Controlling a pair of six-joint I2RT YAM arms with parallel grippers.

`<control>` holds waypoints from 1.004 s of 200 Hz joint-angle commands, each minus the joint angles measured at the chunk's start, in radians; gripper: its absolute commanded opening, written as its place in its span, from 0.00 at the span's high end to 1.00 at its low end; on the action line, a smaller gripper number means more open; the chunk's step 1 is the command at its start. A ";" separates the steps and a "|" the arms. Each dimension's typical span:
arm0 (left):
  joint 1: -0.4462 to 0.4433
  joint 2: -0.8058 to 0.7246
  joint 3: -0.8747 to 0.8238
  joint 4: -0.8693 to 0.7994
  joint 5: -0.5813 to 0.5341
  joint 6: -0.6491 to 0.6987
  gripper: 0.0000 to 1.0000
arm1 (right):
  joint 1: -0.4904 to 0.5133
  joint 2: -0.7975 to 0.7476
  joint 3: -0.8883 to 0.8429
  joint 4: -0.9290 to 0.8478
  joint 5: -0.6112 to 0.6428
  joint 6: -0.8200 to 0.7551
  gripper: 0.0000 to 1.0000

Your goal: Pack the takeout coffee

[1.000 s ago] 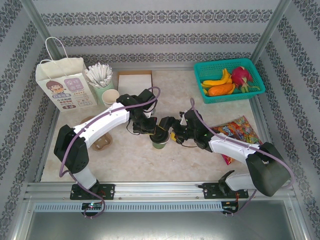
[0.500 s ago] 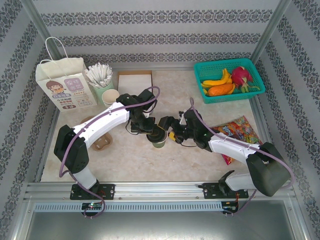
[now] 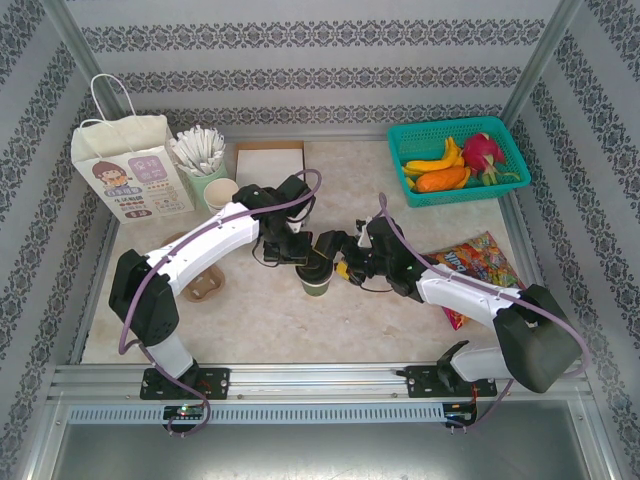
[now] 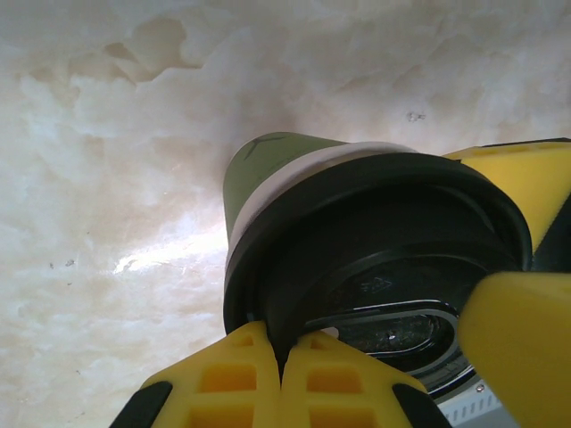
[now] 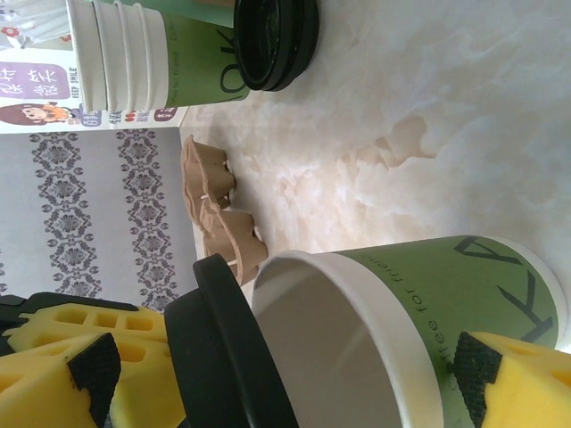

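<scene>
Looking down from above, the olive-green takeout coffee cup (image 3: 318,282) stands mid-tabletop (image 3: 280,325) between the left gripper (image 3: 300,250) and right gripper (image 3: 343,268), well apart from the paper bag (image 3: 128,170). At the left wrist, yellow fingers (image 4: 241,379) pinch the black lid (image 4: 384,236) by its rim, tilted over the cup. At the right wrist, fingers (image 5: 526,383) stand open around the cup, its mouth partly uncovered. Pressing the crooked lid down could buckle the rim or tip the cup.

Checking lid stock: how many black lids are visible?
2: one lid tilted at the takeout coffee's rim, another lid on the table by the cup of sticks; others may hide beneath it.
</scene>
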 commanded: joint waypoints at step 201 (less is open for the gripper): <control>-0.016 0.056 0.000 -0.033 -0.012 0.049 1.00 | 0.012 0.028 0.035 -0.005 -0.022 -0.025 0.02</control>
